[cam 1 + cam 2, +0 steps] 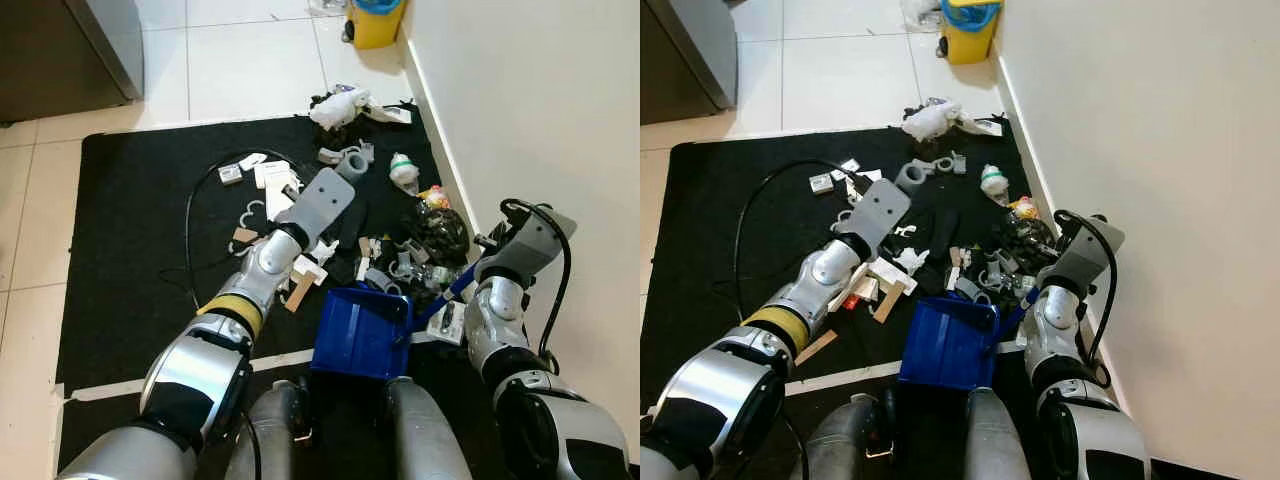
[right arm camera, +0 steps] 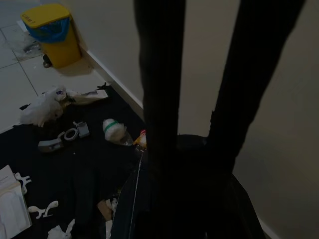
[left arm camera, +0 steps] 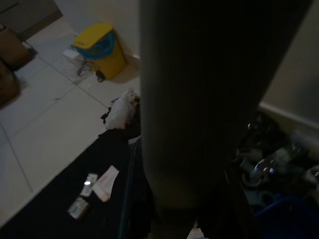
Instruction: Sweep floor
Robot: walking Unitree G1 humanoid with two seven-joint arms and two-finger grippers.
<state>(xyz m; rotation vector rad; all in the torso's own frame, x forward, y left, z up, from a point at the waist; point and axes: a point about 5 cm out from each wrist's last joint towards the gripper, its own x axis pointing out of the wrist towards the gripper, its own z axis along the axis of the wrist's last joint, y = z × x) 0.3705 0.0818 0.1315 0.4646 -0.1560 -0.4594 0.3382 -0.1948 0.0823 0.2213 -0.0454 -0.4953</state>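
Blue dustpan (image 1: 360,333) near, its handle toward the right gripper (image 1: 470,272); grip likely, but not confirmable. Left gripper (image 1: 352,222) over litter (image 1: 400,262) scattered on the black mat (image 1: 130,240); grip unreadable. Risks: pan tipping, cable (image 1: 195,215) snagging, scraps scattering.

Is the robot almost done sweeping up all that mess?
Not yet. Done: the blue dustpan sits at the edge of the litter on the black mat. In hand: the left gripper reaches over the litter, the right gripper is at the dustpan's handle. Left: the pan looks empty, scraps lie scattered, and the yellow bin waits beyond.
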